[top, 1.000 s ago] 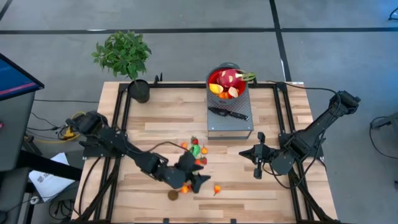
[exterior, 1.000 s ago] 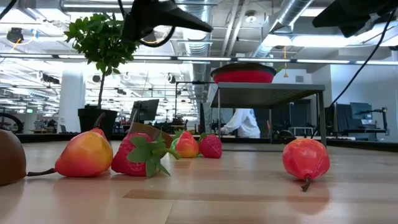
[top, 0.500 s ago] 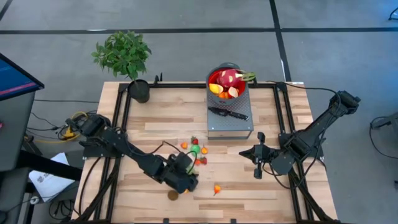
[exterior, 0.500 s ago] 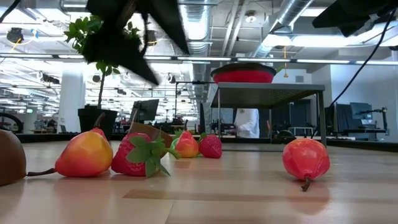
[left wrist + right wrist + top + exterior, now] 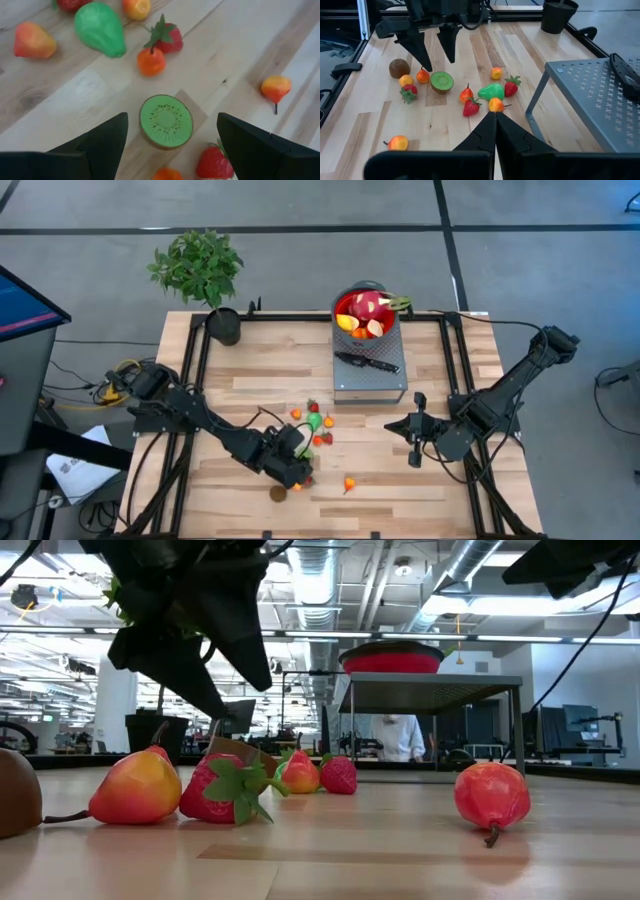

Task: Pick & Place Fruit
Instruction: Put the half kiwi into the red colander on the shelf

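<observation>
Fingers spread wide on left gripper (image 5: 167, 145), straddling above kiwi half (image 5: 166, 121) lying cut-face up on table (image 5: 225, 45), likely lining up a grab. Right gripper (image 5: 416, 430) pinched closed, idle mid-table.

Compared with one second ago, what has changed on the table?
The left gripper has swung back and come down over the halved kiwi, fingers open, holding nothing. The fruits, the bowl and the shut right gripper stayed as they were.
</observation>
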`<state>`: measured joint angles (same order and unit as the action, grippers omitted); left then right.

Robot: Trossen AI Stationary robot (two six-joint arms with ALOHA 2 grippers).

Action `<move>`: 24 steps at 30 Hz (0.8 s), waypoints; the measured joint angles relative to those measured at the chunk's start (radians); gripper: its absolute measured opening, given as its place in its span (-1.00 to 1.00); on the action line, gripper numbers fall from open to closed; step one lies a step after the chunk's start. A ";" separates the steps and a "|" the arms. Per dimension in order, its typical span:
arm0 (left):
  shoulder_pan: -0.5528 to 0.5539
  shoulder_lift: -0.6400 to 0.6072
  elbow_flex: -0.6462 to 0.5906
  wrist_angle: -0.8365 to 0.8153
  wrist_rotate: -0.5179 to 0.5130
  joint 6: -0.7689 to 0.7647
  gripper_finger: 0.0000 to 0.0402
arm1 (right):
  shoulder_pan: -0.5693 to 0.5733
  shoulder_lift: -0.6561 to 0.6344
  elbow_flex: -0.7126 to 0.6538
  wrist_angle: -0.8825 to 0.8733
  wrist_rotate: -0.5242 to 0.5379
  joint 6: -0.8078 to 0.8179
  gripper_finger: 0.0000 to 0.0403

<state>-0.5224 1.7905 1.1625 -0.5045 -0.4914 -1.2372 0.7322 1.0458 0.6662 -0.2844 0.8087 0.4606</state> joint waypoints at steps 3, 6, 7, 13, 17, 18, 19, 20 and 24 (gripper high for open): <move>0.000 0.000 0.000 0.016 0.000 -0.001 0.49 | 0.000 0.000 0.000 -0.001 0.000 0.000 -1.00; -0.003 0.000 0.000 0.022 -0.006 0.008 0.49 | 0.000 0.000 0.000 -0.009 0.000 0.000 -1.00; -0.003 0.000 0.000 0.024 -0.007 0.016 0.49 | 0.000 0.000 0.000 -0.013 0.000 0.000 -1.00; 0.005 0.000 0.000 0.031 -0.008 0.031 0.49 | 0.000 0.000 0.000 -0.026 0.000 0.000 -1.00; 0.012 0.000 0.000 0.044 -0.009 0.029 0.49 | 0.000 0.000 0.000 -0.028 0.000 0.000 -1.00; 0.012 0.000 0.000 0.043 -0.009 0.029 0.49 | 0.000 0.000 0.000 -0.029 0.000 0.000 -1.00; 0.013 0.000 0.000 0.044 -0.009 0.029 0.49 | 0.000 0.000 0.000 -0.030 0.000 0.000 -1.00; 0.015 0.000 0.000 0.045 -0.009 0.029 0.49 | 0.000 0.000 0.000 -0.030 0.000 0.000 -1.00; 0.017 0.000 0.000 0.045 -0.009 0.029 0.49 | 0.000 0.000 0.000 -0.030 0.000 0.000 -1.00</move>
<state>-0.5053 1.7905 1.1625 -0.4595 -0.5003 -1.2083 0.7320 1.0458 0.6662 -0.3145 0.8085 0.4610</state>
